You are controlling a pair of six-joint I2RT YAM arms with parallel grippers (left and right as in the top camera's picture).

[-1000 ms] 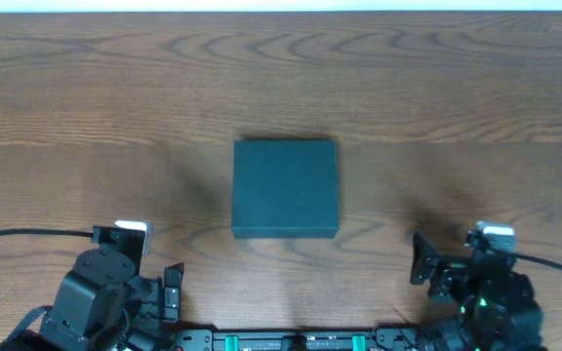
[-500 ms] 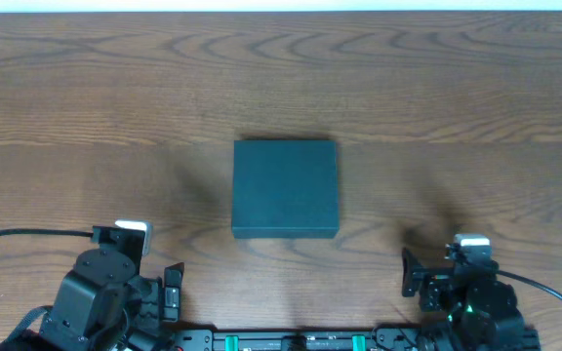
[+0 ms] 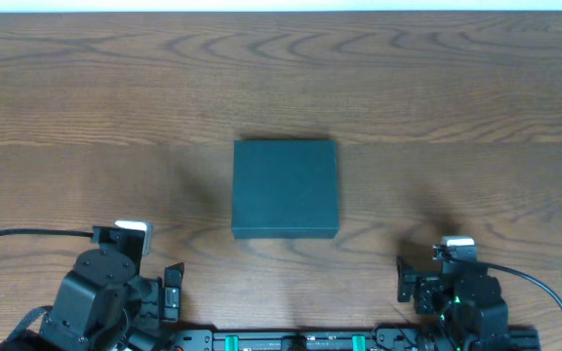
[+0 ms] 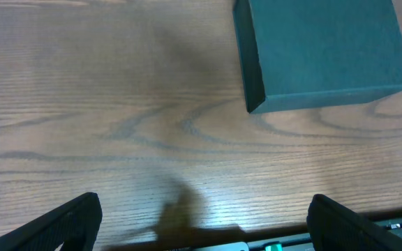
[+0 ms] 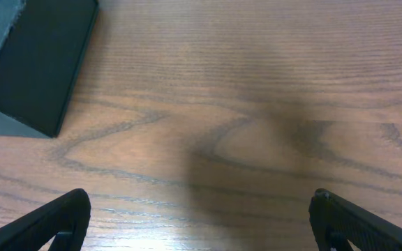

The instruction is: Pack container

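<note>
The container (image 3: 285,189) is a dark teal square box, lid shut, lying flat in the middle of the wooden table. It shows at the top right of the left wrist view (image 4: 323,49) and at the top left of the right wrist view (image 5: 37,63). My left gripper (image 3: 171,291) sits near the front edge, left of the box, open (image 4: 204,224) over bare wood. My right gripper (image 3: 408,281) sits near the front edge, right of the box, also open (image 5: 201,222) and holding nothing. Neither gripper touches the box.
A black base rail with green lights (image 3: 291,341) runs along the table's front edge between the arms. Cables trail from each arm toward the left (image 3: 18,235) and right (image 3: 544,283) sides. The table's far edge (image 3: 281,12) lies at the top.
The right arm has come down toward the table and slightly left. The left arm and the box have not moved.
</note>
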